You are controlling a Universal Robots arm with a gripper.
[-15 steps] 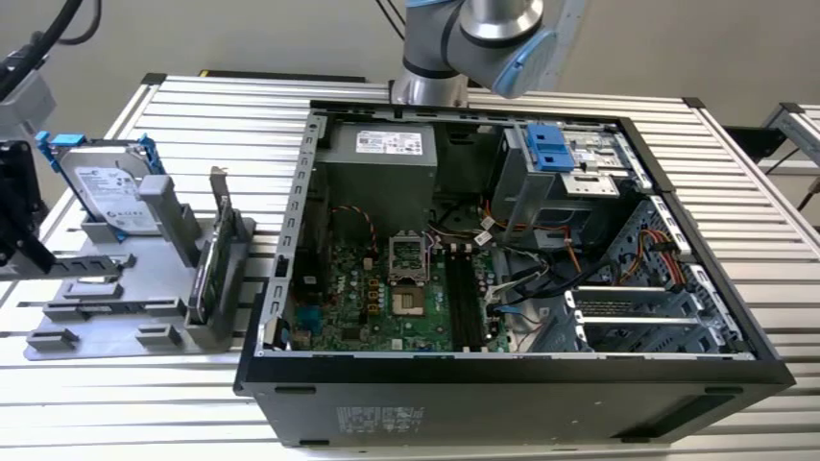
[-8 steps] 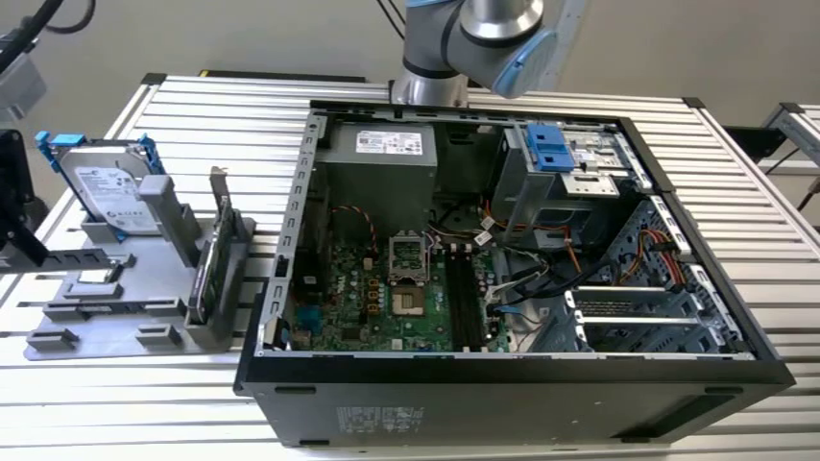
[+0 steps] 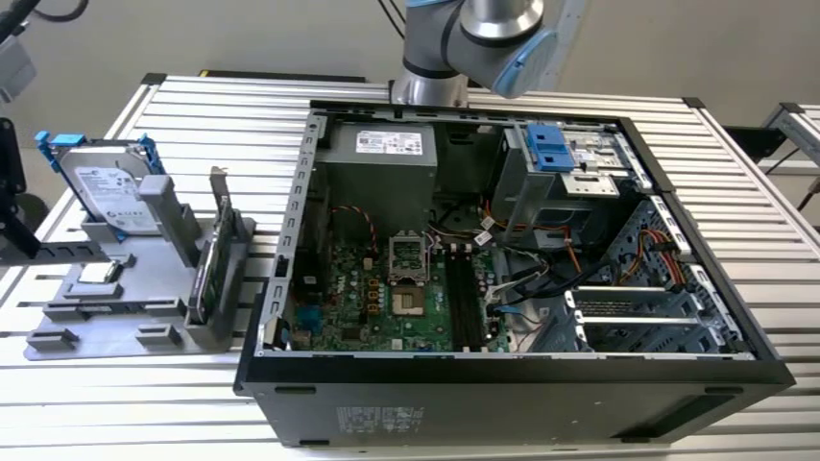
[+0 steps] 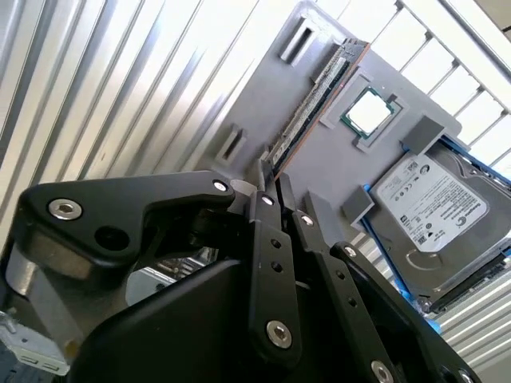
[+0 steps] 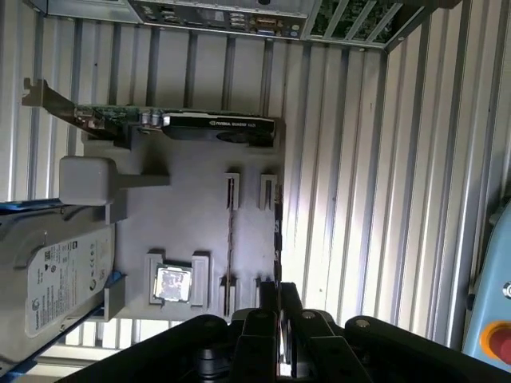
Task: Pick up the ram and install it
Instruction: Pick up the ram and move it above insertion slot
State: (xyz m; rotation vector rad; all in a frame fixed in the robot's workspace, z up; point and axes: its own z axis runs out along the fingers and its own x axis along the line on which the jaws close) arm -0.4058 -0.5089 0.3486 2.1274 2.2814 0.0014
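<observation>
1. Gripper (image 4: 274, 177) is hanging over the grey holder (image 4: 263, 96), fingers (image 4: 268, 217) clenched on a ram stick. Risk: coming down like this, they'd be jabbing the stick's lower edge into the holder.
2. Another ram is standing on edge in a holder slot just past the fingertips, untouched. In the first wrist view that ram (image 5: 230, 239) is looking offset to one side of the fingers' line. Alignment is my main worry, since a skewed pinch would be twisting the thin board or tipping it in the fingers.
3. A 2nd pair of brackets (image 4: 231, 144), prob. empty, is sitting beside the ram. Coming down there would be knocking the held stick on plastic.
4. Processor chip (image 4: 367, 112) is lying just beyond the ram. A drifting finger could be scraping it.
5. Hard drive (image 4: 439, 215) and graphics card (image 5: 215, 128) are standing farther out from the fingers on the same holder. They're at risk only if the holder is getting dragged, imo.
6. Farthest off, the PC case (image 3: 513, 403) is lying open w/ its black board slots (image 3: 464, 298), well apart from the holder. A crookedly gripped ram would be meeting a slot off-angle, jamming or bending.
</observation>
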